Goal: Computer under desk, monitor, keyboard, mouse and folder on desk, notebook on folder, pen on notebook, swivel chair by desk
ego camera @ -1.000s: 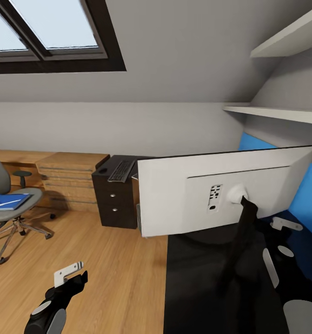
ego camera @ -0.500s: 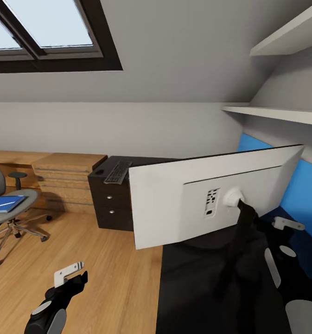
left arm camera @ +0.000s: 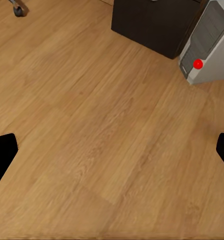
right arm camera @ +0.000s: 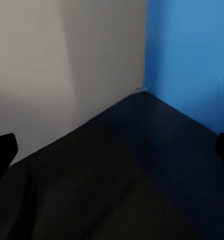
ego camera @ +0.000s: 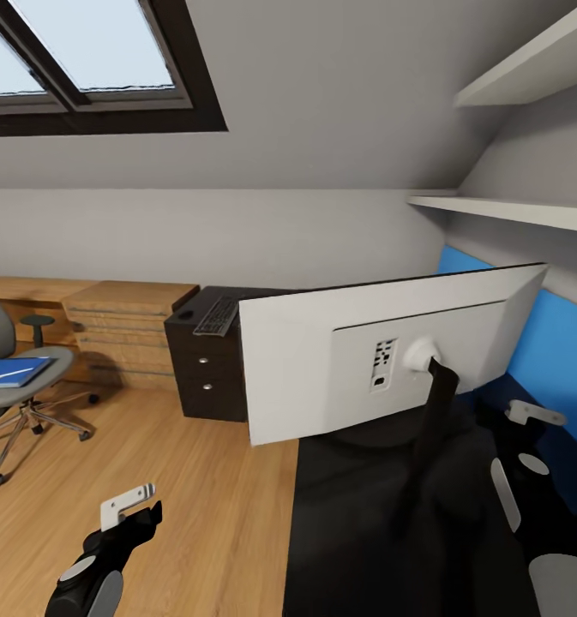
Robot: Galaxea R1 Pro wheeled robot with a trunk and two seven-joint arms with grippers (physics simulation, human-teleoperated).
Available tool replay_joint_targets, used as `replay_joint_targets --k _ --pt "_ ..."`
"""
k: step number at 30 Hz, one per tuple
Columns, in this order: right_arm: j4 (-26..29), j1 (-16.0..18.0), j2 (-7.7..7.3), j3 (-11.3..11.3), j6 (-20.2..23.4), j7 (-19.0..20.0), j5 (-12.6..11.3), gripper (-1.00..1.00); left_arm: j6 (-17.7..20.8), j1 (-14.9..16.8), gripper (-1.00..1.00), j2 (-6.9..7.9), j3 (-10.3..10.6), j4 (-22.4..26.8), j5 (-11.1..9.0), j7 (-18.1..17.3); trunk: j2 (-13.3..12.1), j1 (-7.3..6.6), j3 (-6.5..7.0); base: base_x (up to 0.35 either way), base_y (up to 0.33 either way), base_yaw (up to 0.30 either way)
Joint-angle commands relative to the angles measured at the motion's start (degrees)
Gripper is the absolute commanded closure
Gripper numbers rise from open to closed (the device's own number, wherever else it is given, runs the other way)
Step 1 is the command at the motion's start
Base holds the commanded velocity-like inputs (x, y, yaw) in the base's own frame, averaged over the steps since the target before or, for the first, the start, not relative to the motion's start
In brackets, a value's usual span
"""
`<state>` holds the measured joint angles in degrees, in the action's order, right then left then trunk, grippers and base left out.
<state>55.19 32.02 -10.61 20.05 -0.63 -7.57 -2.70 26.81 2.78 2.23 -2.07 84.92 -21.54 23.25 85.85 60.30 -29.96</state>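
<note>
Matte black desk top (ego camera: 365,531), wide flat white-backed monitor (ego camera: 322,368) standing on it, both grippers' fingers apart, left (left arm camera: 112,150), right (right arm camera: 112,150).

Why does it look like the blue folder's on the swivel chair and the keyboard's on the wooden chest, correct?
Folder on the swivel chair: right. The keyboard is wrong: the head view shows it lying on the black drawer unit, beside the wooden chest.

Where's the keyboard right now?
In the head view, the keyboard lies on top of the black drawer unit, left of the monitor and right of the wooden drawer chest.
</note>
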Motion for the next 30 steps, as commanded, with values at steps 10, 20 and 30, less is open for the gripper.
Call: replay_joint_targets --k 10,20,30 --pt "1.2 0.1 0.06 1.8 1.4 -0.8 -0.3 -1.0 0.3 0.0 -1.0 0.05 0.0 0.1 -0.6 0.5 0.0 -0.04 -0.06 -0.329 0.0 0.0" --pt "6.8 -0.7 2.02 2.6 7.8 -1.0 -0.3 -1.0 0.3 0.0 -1.0 0.06 0.0 0.1 -0.6 0.5 0.0 -0.04 -0.06 -0.33 0.068 0.0" --pt "24.4 -11.3 11.11 -4.0 12.8 -0.8 0.7 -1.0 0.2 0.0 -1.0 -0.03 0.2 0.1 -0.6 0.5 0.0 -0.04 -0.06 -0.235 0.241 0.0"
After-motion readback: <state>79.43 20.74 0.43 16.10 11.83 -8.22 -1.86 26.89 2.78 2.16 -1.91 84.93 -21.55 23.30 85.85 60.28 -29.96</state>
